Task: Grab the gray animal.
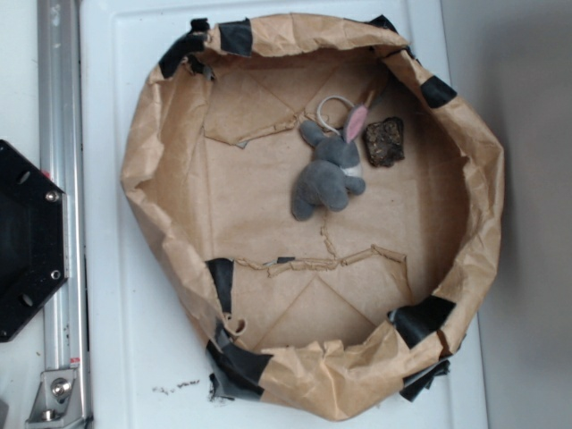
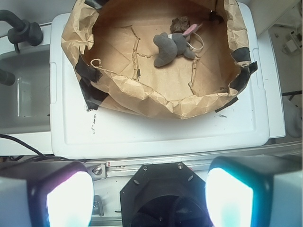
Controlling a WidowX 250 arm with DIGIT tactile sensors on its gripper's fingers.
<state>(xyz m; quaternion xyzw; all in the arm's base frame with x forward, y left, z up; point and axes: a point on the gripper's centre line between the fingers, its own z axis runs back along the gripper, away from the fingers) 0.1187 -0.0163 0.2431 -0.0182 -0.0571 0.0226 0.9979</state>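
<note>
In the wrist view the gripper (image 2: 139,198) fills the bottom edge, its two glowing fingers (image 2: 68,198) spread wide with nothing between them, over the black hexagonal mount (image 2: 161,194) and metal rail (image 2: 189,158). Past the rail lies the white surface (image 2: 156,130), and on it stands the brown paper basin (image 2: 156,97), a crumpled ring of paper patched with black tape (image 2: 90,90). Well apart from the gripper, on the basin floor toward 12 o'clock in that view, lies the gray animal (image 2: 169,47) (a plush bunny, one pink-lined ear showing). In the exterior view the bunny (image 1: 329,174) lies slightly toward 1 o'clock of the basin's centre, its whitish loop cord (image 1: 329,107) curling just above its head. The dark brown lump (image 1: 384,141) sits just beside it at 2 o'clock, near the ear; whether they touch I cannot tell.
</note>
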